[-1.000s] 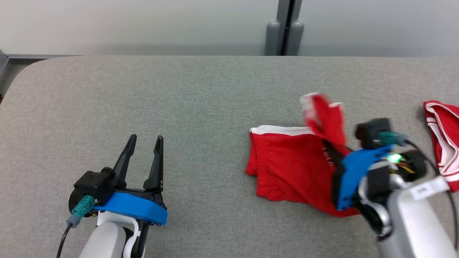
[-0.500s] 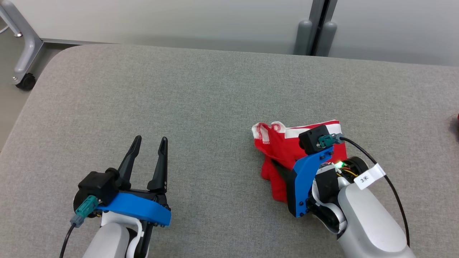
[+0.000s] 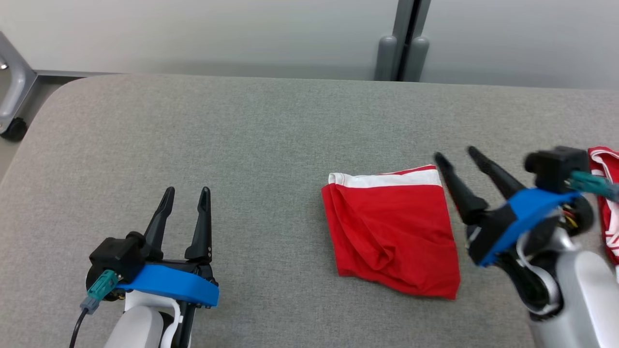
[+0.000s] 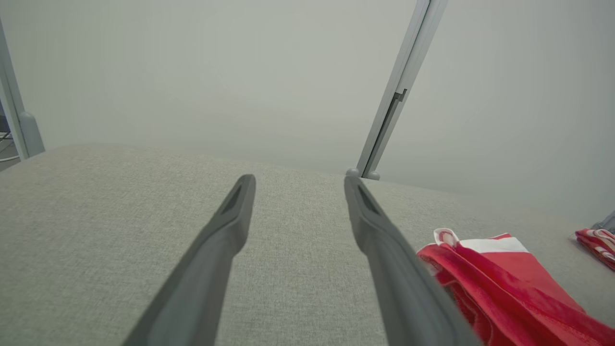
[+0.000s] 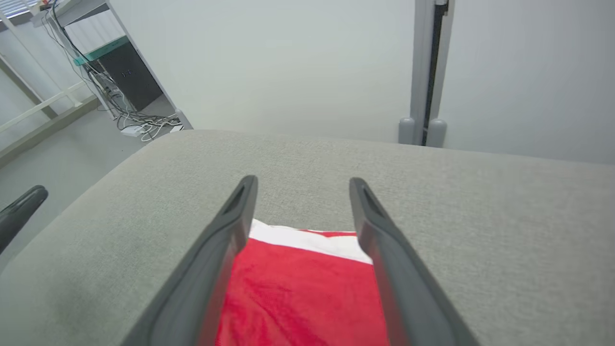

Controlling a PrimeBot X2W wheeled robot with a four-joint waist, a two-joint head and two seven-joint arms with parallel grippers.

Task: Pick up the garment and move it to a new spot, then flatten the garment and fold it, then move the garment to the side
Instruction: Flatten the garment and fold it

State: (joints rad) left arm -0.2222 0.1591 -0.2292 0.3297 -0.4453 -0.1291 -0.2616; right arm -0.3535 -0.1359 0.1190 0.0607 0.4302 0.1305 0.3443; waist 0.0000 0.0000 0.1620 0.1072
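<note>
The garment (image 3: pixel 391 232) is a red piece with a white band along its far edge. It lies folded into a rough rectangle on the grey fabric table (image 3: pixel 271 135), right of the middle in the head view. Its left part is creased into long soft ridges, while the right part lies smoother. The near edge runs slightly askew, and the near right corner comes to a point.

Just beside its right edge is the right gripper (image 3: pixel 454 152), somewhat blurred. Its two dark fingers are spread wide and angled toward the garment's far right corner. Nothing sits between them, and I cannot tell whether the nearer finger brushes the cloth. In the right wrist view the red cloth and its white band (image 5: pixel 307 245) show below and between the parted fingers, and neither finger pinches it.

At the table's right edge, behind that gripper's blue bracket, lies a second red piece with white stripes (image 3: pixel 607 193), apart from the garment.

The left gripper (image 3: pixel 186 190) hangs well away, over bare table near the front left. Its fingers are also spread and hold nothing. In the left wrist view the garment (image 4: pixel 504 283) appears to the right of them.

Behind the table stands a pale wall with a grey post (image 3: pixel 401 48). A caster on a metal frame (image 3: pixel 12 128) shows at the far left.
</note>
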